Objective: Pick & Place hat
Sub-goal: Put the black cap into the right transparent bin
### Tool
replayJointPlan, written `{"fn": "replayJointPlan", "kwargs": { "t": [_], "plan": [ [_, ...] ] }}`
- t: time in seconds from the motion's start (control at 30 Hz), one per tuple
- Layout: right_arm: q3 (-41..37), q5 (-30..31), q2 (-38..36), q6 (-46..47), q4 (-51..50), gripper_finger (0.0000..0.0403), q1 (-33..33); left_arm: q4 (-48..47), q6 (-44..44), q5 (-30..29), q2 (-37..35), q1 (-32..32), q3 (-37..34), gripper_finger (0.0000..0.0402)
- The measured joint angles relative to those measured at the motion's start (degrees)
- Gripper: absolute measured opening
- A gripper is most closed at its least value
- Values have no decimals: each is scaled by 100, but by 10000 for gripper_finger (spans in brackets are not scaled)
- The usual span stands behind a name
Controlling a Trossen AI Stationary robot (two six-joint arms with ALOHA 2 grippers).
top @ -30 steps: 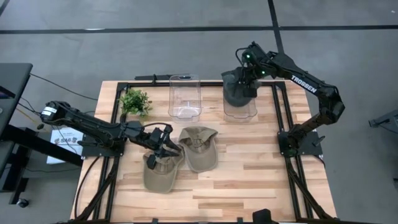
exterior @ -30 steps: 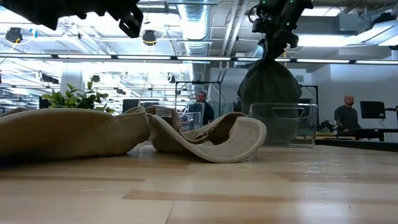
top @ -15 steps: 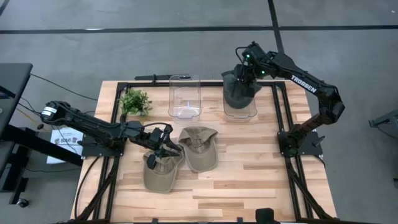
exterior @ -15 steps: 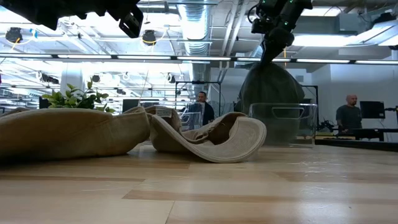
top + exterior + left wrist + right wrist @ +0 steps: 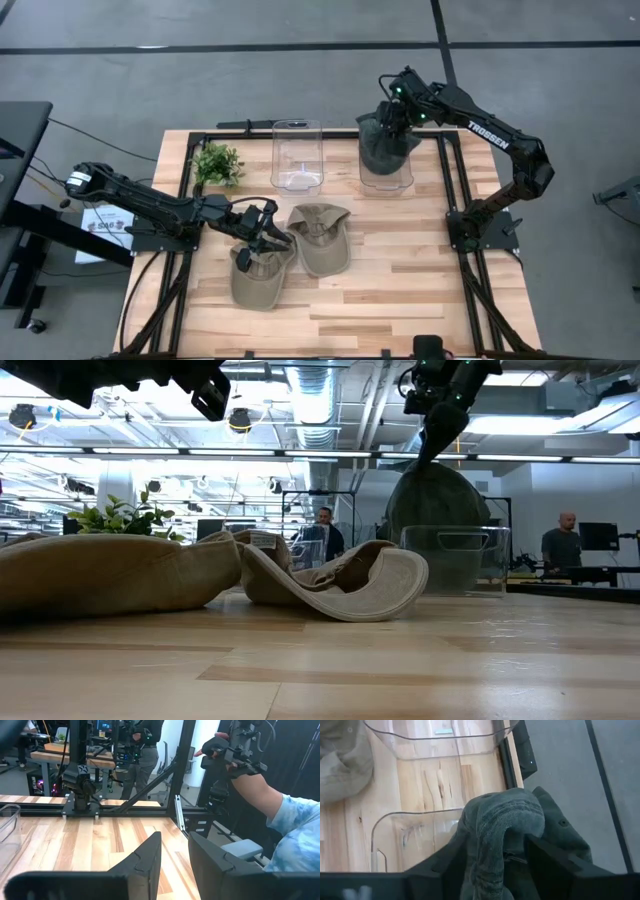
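Overhead, I had the right gripper (image 5: 392, 118) above the right-hand clear bin (image 5: 386, 180) at the back of the table, with the dark hat (image 5: 383, 148) bunched under it and sagging into the bin's mouth; the other clear bin (image 5: 297, 158) stood just beside it and a small plant (image 5: 217, 163) sat toward the left edge. My left gripper (image 5: 262, 237) hovered over one tan cap (image 5: 257, 277), with a second tan cap (image 5: 320, 238) beside it. From table height, the dark hat (image 5: 435, 500) hung as a limp sack over the bin (image 5: 455, 560), a tan cap (image 5: 330, 578) lying upturned in front. Through the left wrist camera the two fingers (image 5: 145, 862) stood partly apart with nothing between them, and a person's hand (image 5: 212, 747) showed beyond the table. Through the right wrist camera the fingers (image 5: 547, 857) stood apart on either side of a fold of the dark hat (image 5: 502, 832), touching it loosely rather than pinching. I judged the hat light, soft and floppy, so it would crumple rather than slip; a pinch on a bunched fold of the crown suits it best.
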Motion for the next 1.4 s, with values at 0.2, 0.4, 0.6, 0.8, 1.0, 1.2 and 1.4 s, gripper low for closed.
{"fn": "replayJointPlan", "kwargs": {
  "t": [0.2, 0.4, 0.6, 0.8, 1.0, 1.2, 1.4],
  "plan": [
    [3, 370, -93, 10, 56, 248, 2, -2, 2, 0, 0, 0, 0, 95],
    [211, 1085, -420, 226, 54, 237, 0, -4, 2, 0, 0, 0, 0, 95],
    [320, 1867, -929, 1002, 49, 196, 0, -37, 2, 0, 0, 0, 0, 95],
    [326, 2098, -1251, 1337, -686, 93, 2, -41, 2, 0, 0, 0, 0, 95],
    [271, 1362, -1166, 1162, -2089, 12, 0, -43, 2, 0, 0, 0, 0, 95],
    [-285, 519, -916, 1189, -2644, 3, 10, -43, 2, 1, 0, 0, 0, 95],
    [-975, 867, -449, 1338, -2457, 1, -28, -43, 2, 0, 0, 0, 0, 95]
  ]
}}
